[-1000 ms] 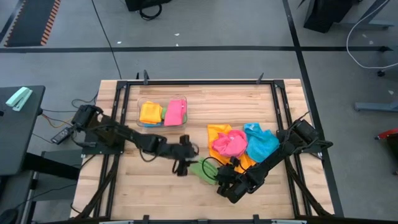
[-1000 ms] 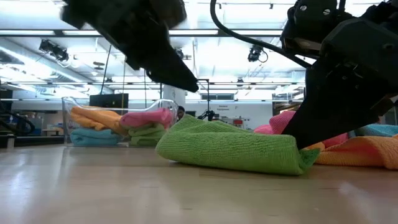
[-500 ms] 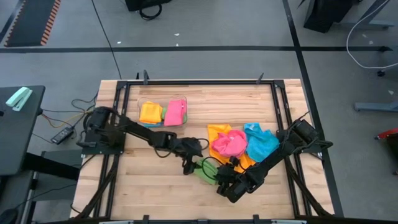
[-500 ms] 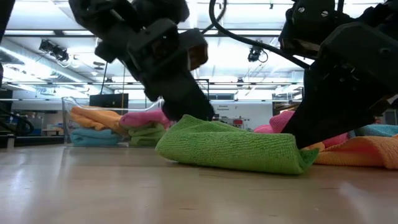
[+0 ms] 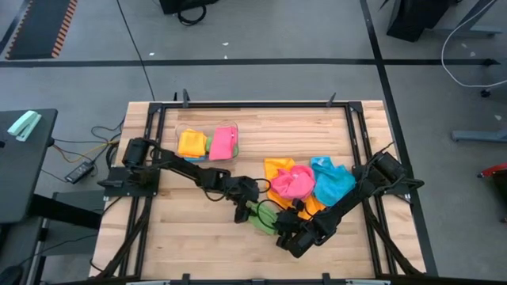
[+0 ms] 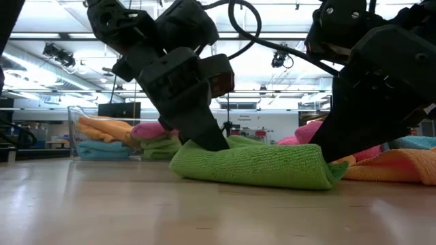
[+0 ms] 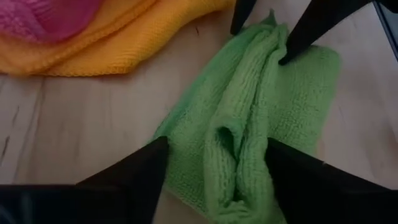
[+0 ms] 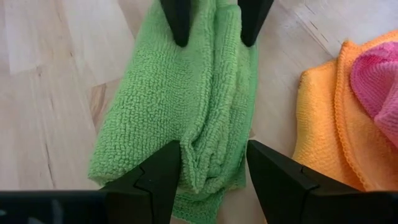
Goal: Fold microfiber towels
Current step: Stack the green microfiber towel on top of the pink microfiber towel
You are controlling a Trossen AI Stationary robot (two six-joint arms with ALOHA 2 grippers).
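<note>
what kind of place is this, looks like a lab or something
Most likely a robotics lab or test workshop. A wooden table in a black metal frame stands on a grey concrete floor with taped lines, and the low view shows ceiling strip lights over a large open hall.

Clear plastic bin (image 5: 179, 134) on wooden table (image 5: 198, 229)

Robotics lab, wooden table (image 5: 317, 131) on grey concrete floor (image 5: 261, 75), ceiling strip lights (image 6: 54, 35), loose cables (image 5: 135, 39)
</note>
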